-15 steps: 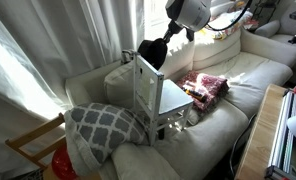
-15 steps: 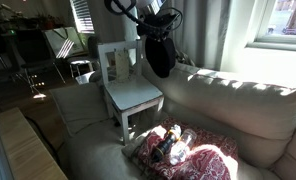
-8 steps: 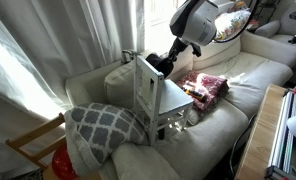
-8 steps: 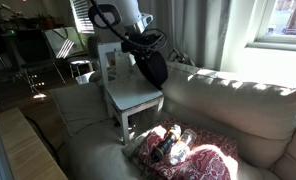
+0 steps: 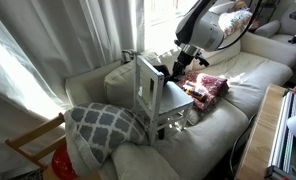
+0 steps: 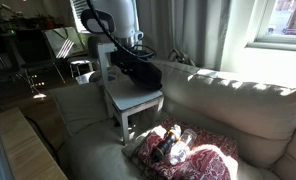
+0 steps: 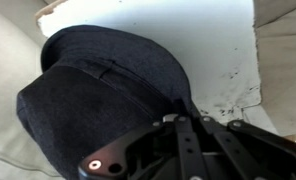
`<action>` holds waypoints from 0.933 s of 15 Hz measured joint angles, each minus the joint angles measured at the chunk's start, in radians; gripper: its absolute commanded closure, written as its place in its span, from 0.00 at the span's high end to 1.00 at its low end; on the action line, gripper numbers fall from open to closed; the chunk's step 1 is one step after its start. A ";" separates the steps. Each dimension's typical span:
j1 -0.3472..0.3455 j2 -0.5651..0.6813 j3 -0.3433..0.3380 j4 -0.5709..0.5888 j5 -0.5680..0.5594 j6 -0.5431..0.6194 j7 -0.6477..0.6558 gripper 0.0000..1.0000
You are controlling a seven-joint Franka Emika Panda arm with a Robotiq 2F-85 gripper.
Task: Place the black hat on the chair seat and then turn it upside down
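Hand: (image 7: 178, 122) at the bottom edge of the wrist view; its dark fingers are pinched into the hat's fabric and it has hold of the hat; cloth hides the gap between the jaws
Hat: (image 6: 140, 70) black and soft; hangs from the hand left of centre, low over the seat, close to the chair back; whether its lower edge touches the seat cannot be told; fills the left and middle of the wrist view (image 7: 98, 85)
Seat: (image 6: 136, 100) pale and flat; a bare part shows below the hat; a white slab at the upper right of the wrist view (image 7: 213, 50)
Chair back: (image 5: 148, 88) upright frame, left of the hat
Arm: (image 5: 203, 25) white; comes in from the upper right
Sofa: (image 6: 238, 100) cream; the chair stands on it
Cloth: (image 5: 206, 85) red, patterned; lies on the sofa just right of the chair
Cushion: (image 5: 103, 125) grey lattice; lower left, beside the chair back
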 measured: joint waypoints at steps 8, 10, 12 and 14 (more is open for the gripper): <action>-0.005 -0.032 -0.035 -0.092 -0.124 -0.171 0.001 0.47; -0.005 -0.039 -0.035 -0.107 -0.137 -0.171 0.001 0.60; -0.005 -0.043 -0.035 -0.116 -0.149 -0.173 0.001 0.76; -0.005 -0.048 -0.035 -0.123 -0.160 -0.177 0.002 0.91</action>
